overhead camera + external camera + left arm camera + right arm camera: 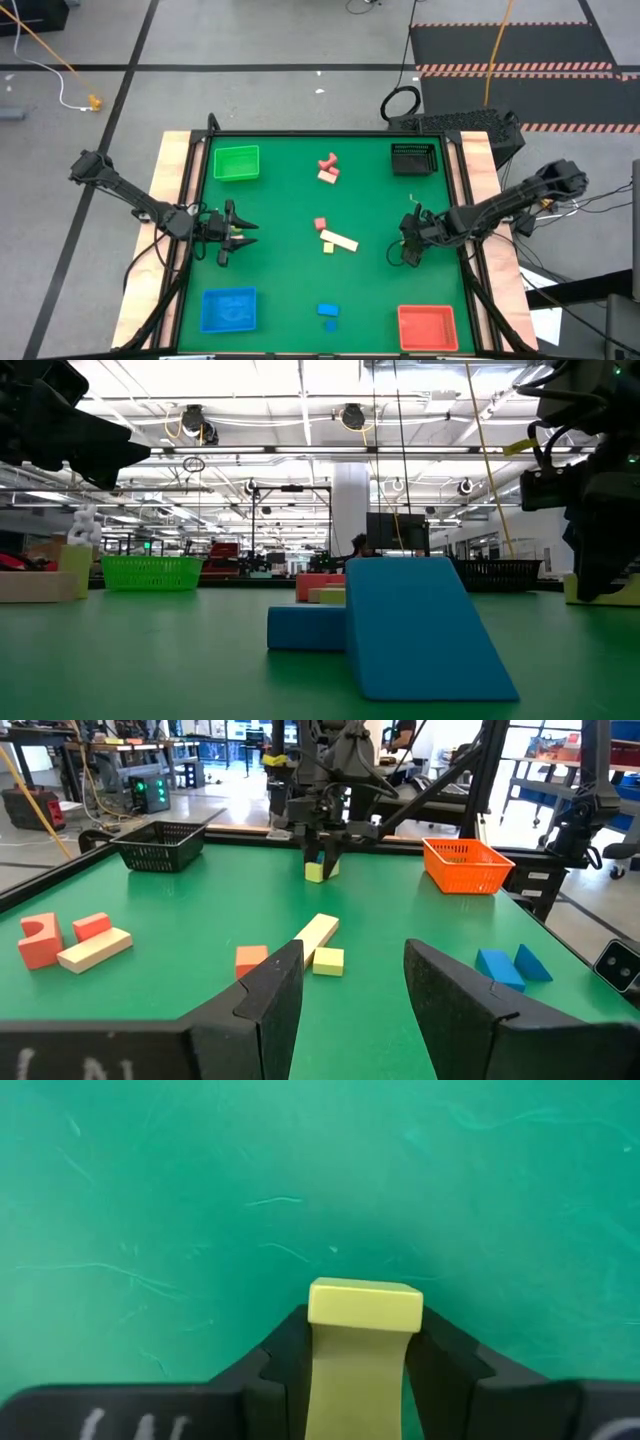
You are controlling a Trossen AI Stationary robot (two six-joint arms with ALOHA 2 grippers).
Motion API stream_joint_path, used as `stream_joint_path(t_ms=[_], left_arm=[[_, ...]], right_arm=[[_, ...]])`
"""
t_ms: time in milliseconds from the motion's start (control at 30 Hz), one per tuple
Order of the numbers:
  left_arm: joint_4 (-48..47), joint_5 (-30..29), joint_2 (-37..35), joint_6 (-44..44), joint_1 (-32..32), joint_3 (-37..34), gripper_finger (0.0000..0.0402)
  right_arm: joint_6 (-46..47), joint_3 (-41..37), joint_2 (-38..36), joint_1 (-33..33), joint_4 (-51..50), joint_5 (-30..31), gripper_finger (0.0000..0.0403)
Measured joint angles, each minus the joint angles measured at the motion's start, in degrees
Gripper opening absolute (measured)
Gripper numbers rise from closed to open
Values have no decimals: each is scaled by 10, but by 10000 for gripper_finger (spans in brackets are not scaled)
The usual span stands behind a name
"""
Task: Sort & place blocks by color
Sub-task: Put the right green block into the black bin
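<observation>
My right gripper stands over the mat right of centre, pointing down and shut on a yellow block. My left gripper is open and holds nothing. It hovers at the table's left side and faces the middle. In the centre lie a red cube, a cream bar and a yellow cube, flat on the mat. Two red pieces and a cream block sit farther back. Two blue blocks lie near the front edge. My right gripper pinches the yellow block between its two fingers, which press its two opposite side faces from above, pointing down. The block is on its side, its ends sticking out past the fingertips. Whether it clears the mat I cannot tell.
Four trays sit at the corners: green far left, black far right, blue near left, red near right. Wooden rails border the mat on the left and right. Open mat lies between the arms and the centre blocks.
</observation>
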Motion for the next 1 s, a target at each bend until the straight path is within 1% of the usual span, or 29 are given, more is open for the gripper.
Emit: stream_joint_path(t_ms=[100, 267, 467, 667, 900, 1000], left_arm=[[0, 0, 0, 0, 0, 0, 177], [0, 0, 0, 0, 0, 0, 177], [0, 0, 0, 0, 0, 0, 177], [0, 0, 0, 0, 0, 0, 177], [0, 0, 0, 0, 0, 0, 177], [0, 0, 0, 0, 0, 0, 177]], right_arm=[[-21, 15, -16, -11, -6, 10, 109], [-101, 62, -54, -55, 7, 82, 109], [-207, 93, -81, -143, 37, 148, 109], [-299, 111, -81, -284, 48, 204, 109], [-343, 111, -78, -483, 86, 200, 109], [-360, 111, -74, -546, 86, 200, 109]])
